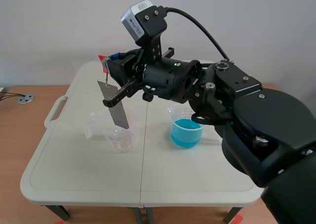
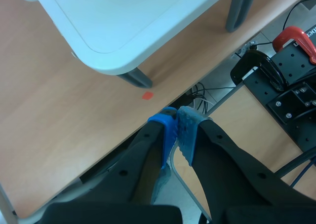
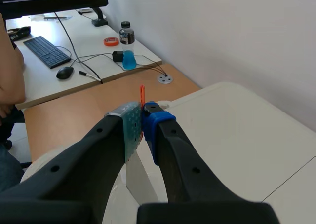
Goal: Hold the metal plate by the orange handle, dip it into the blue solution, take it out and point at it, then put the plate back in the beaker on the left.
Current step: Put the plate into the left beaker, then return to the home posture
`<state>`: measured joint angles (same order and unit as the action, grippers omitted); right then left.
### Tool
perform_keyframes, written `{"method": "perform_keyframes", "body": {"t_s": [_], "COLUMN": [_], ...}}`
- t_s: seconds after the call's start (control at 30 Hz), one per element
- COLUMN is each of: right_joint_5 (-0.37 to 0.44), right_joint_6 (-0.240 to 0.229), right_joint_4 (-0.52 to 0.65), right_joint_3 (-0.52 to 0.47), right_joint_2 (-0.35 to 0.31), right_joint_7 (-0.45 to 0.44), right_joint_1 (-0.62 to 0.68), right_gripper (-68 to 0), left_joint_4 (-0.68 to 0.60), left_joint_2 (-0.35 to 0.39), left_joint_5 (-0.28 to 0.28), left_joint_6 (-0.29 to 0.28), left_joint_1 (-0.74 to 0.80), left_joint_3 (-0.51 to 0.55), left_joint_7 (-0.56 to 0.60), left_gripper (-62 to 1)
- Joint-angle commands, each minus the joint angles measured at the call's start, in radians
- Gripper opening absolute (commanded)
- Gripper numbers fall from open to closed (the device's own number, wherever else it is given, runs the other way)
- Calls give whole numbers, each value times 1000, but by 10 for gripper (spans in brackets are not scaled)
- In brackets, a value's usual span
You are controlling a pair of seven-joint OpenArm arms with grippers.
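Right pincer (image 1: 106, 68) clamps the orange handle (image 1: 103, 61); the metal plate (image 1: 116, 108) hangs steeply beneath, tip in the clear beaker (image 1: 121, 137), blue solution beaker (image 1: 186, 130) toward the counter's (image 1: 197, 174) right edge.

- Big one first: the right arm (image 1: 247, 110) lies across from the right, its bulk looming over the blue-solution beaker (image 1: 186, 132), so it's tight from above there.
- The metal plate (image 1: 116, 108) hangs tilted from the right pincer (image 3: 143, 118), lower tip at the left beaker (image 1: 121, 139): that mouth is blocked.
- Near strip of counter (image 1: 84, 177): wide open.
- Down low, the left pincer (image 2: 176, 130) sits off the counter, a counter leg (image 2: 136, 78) ahead.
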<state>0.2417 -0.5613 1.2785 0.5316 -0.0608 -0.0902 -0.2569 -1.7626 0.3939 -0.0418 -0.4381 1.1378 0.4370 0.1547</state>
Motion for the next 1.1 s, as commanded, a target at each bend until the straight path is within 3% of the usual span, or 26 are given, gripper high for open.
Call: {"method": "perform_keyframes", "body": {"t_s": [0.0,0.53,0.87,1.07], "right_joint_5": [5,-64,-82,-86], "right_joint_6": [0,0,0,0], "right_joint_4": [-6,-137,-143,-143], "right_joint_3": [0,0,0,0], "right_joint_2": [3,3,3,3], "right_joint_7": [-30,-105,-111,-111], "right_joint_1": [-28,-28,-28,-28], "right_gripper": [-662,-662,-662,-571], "left_joint_4": [-10,-10,-10,-10], "left_joint_2": [0,0,0,0], "left_joint_5": [7,7,7,7], "left_joint_6": [2,2,2,2], "left_joint_1": [6,6,6,6], "left_joint_3": [1,1,1,1], "left_joint_7": [14,14,14,14], "left_gripper": [-597,-597,-597,-597]}}
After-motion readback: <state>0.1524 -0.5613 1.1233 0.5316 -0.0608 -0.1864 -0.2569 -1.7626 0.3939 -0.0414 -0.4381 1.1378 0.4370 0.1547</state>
